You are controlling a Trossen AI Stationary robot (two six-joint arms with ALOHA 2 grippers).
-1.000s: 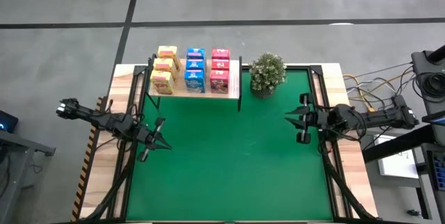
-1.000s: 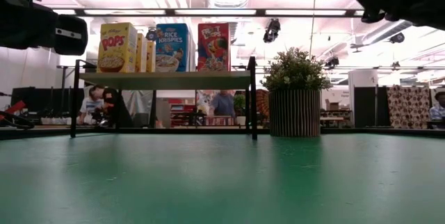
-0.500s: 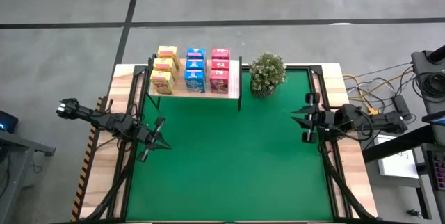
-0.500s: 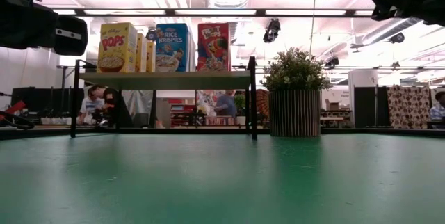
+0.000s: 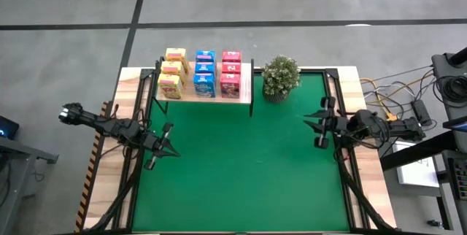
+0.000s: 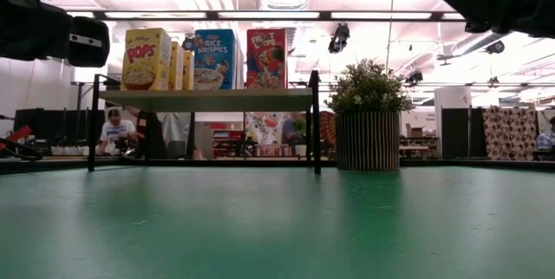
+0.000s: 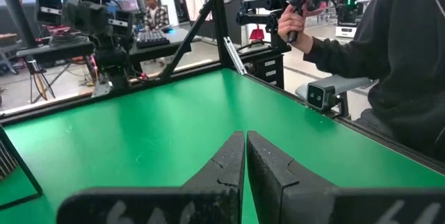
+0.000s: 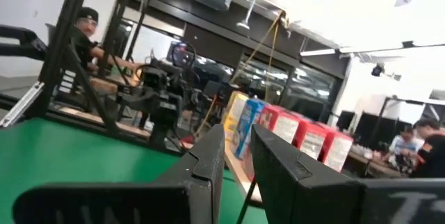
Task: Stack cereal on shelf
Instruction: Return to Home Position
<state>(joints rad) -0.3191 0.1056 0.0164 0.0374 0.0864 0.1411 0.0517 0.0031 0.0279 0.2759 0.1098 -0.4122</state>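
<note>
Green mat covers the table, and at its far edge stands the wooden shelf with a potted plant just beside its right end. Nine cereal boxes stand upright on the shelf in three rows, yellow at the left, blue in the middle, red at the right. The left gripper hovers over the mat's left edge, fingers pressed together, and the right gripper hangs over the right edge, well apart from the shelf, fingers parted by a narrow gap.
</note>
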